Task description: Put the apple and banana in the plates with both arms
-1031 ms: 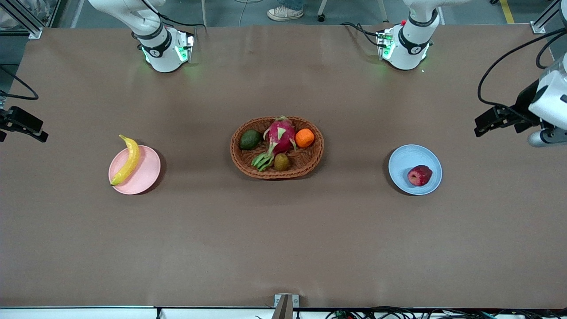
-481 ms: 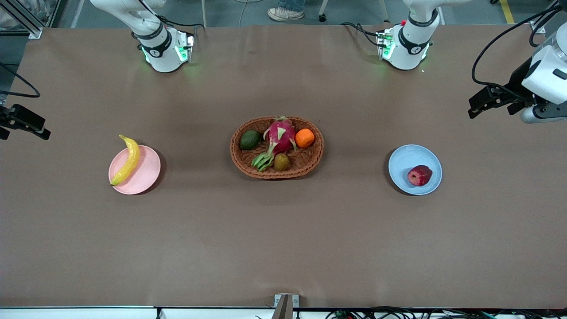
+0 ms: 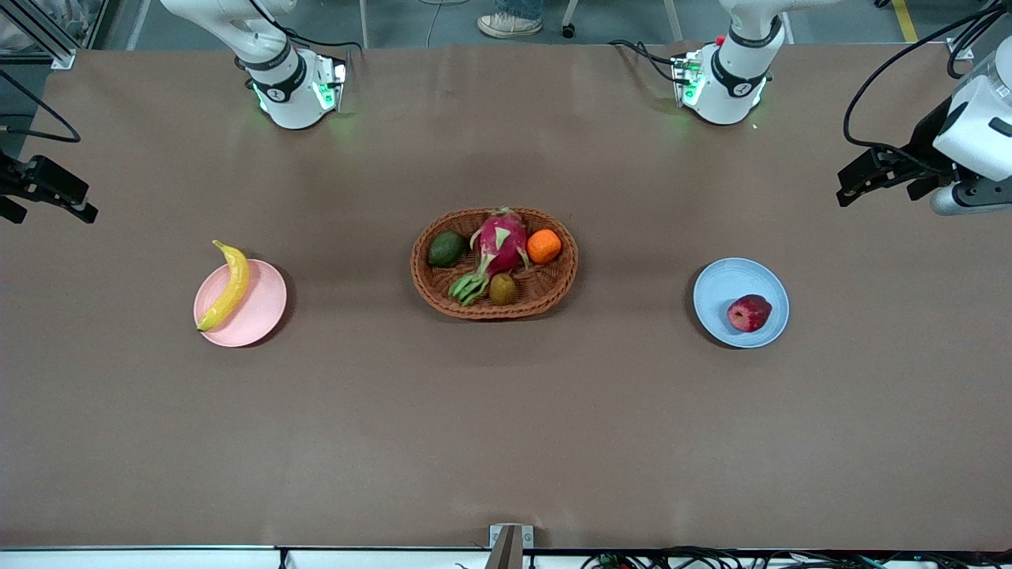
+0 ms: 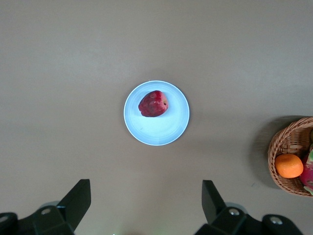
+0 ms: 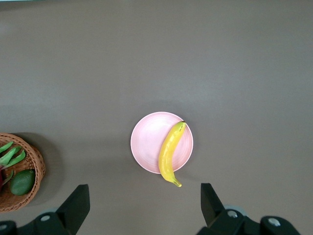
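Here, starting at the right arm's end of the brown table [image 3: 506,442], my right gripper [image 3: 75,207] hangs in the air above the table's edge, well apart from everything. Its two black fingers [image 5: 78,203] stand wide apart with nothing between them, as the right wrist view shows.

Next comes the round pale pink plate [image 3: 257,312], and on it lies the long yellow banana with the dark tip [image 3: 228,286]. The banana rests along the plate's rim on the side toward the right arm's end, and its pointed end sticks out past the rim, away from the front camera.

In the middle of the table sits the brown woven wicker basket [image 3: 443,296]. It holds a dark green avocado [image 3: 447,249], a magenta dragon fruit with green scales [image 3: 498,241], a small brown kiwi [image 3: 503,289] and a round orange [image 3: 544,246].

Toward the left arm's end lies the round light blue plate [image 3: 723,288], with the small dark red apple [image 3: 749,313] on it, off-centre.

Last, my left gripper [image 3: 850,186] hangs above the table near its edge, well apart from the blue plate. Its black fingers [image 4: 78,200] are spread wide and hold nothing.
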Motion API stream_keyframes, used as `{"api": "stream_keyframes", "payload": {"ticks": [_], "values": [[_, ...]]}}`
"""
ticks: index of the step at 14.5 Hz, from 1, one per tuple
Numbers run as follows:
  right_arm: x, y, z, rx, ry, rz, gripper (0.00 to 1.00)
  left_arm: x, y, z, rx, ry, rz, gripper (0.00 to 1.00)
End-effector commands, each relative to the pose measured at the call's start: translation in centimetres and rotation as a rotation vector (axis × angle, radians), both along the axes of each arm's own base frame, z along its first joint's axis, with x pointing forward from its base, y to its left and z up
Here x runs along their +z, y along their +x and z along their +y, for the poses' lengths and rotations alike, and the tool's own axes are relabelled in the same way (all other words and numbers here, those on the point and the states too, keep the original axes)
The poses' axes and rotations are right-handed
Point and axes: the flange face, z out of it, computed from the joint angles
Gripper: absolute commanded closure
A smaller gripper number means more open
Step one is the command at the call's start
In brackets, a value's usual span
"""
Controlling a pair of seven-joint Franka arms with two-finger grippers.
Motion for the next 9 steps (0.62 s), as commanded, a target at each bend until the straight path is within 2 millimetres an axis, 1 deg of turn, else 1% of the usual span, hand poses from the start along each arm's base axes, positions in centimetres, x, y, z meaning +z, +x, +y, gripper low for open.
{"api": "stream_keyframes", "payload": {"ticks": [1, 4, 7, 9], "values": [[-0.3, -0.9, -0.1, -0.003, -0.006, 0.007, 0.0, 0.5, -0.6, 0.1, -0.02, -0.004, 0.003, 0.0], [-0.3, -0.9, 0.2, 0.003, -0.022, 0.008, 0.0, 0.9, 0.2, -0.1, -0.019, -0.006, -0.008, 0.0], [-0.4, -0.8, 0.2, 0.0, -0.021, 0.008, 0.0, 1.5, 0.2, 0.1, -0.016, -0.004, -0.021, 0.0], [-0.7, -0.9, 0.1, 0.0, -0.021, 0.012, 0.0, 1.4, 0.2, 0.2, -0.014, -0.003, -0.016, 0.0]]}}
